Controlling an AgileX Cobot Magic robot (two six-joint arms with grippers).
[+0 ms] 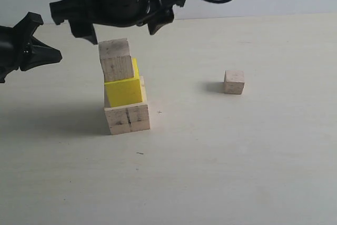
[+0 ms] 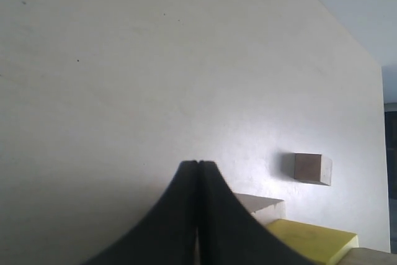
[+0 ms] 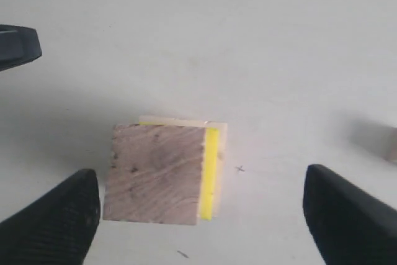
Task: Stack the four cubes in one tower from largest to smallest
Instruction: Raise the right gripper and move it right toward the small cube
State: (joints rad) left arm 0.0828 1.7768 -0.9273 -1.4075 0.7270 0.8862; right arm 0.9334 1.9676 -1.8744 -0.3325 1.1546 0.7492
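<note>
- My right gripper [image 1: 124,29] hangs wide open and empty over the three-cube tower [image 1: 126,92].
- The smallest cube [image 1: 234,81] sits alone on the table [image 1: 237,172], well to its right.
- My left gripper [image 1: 52,55], shut, is farther.

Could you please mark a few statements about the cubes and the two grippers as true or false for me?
1. The medium wood cube sits on top of the yellow cube. True.
2. The small wood cube is on top of the stack. False: it lies alone on the table, well apart from the tower.
3. The right gripper is clamped on the medium wood cube. False: its jaws stand wide open above that cube, clear of its sides.
4. The left gripper is shut and holds nothing. True.
</note>
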